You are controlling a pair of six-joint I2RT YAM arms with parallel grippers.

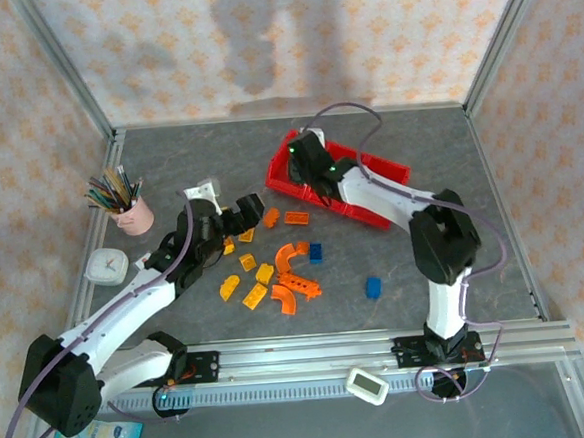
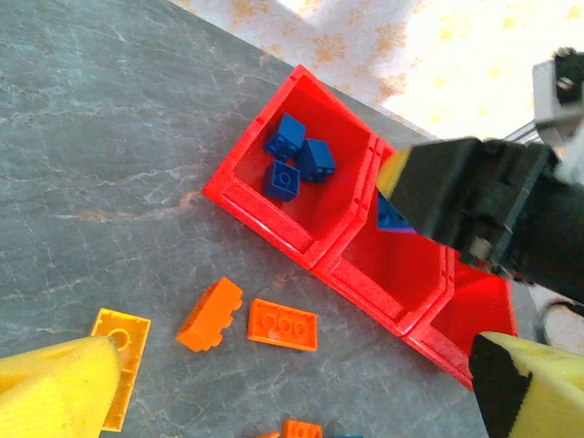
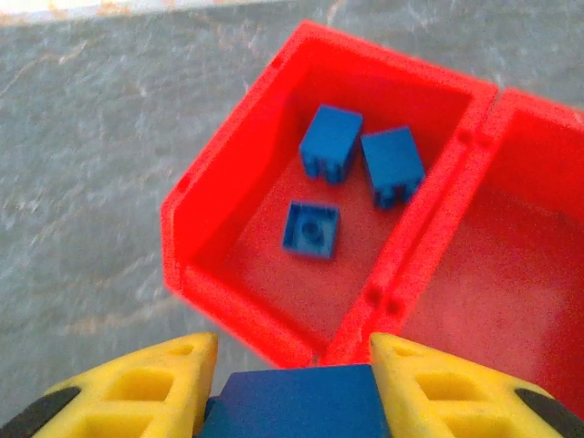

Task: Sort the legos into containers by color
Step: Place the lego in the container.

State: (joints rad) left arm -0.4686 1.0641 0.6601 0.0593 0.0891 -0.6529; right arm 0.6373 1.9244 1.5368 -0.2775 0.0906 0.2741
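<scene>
The red tray of containers (image 1: 387,168) lies at the back middle of the table. Its end compartment (image 3: 228,182) holds three blue legos (image 3: 312,228). My right gripper (image 3: 292,388) hovers over that compartment's near rim, shut on a blue brick (image 3: 292,406); from the left wrist it appears as a dark gripper (image 2: 474,201) above the tray (image 2: 274,214). My left gripper (image 2: 292,392) is open, high over the table left of the tray, with orange legos (image 2: 283,324) lying on the table below and nothing between its fingers (image 2: 55,388). Orange and yellow-orange bricks (image 1: 276,275) lie scattered mid-table, with two blue ones (image 1: 373,287).
A pink cup of pencils (image 1: 131,215) stands at the left, a white round timer (image 1: 105,265) in front of it. A white device (image 1: 366,384) rests on the front rail.
</scene>
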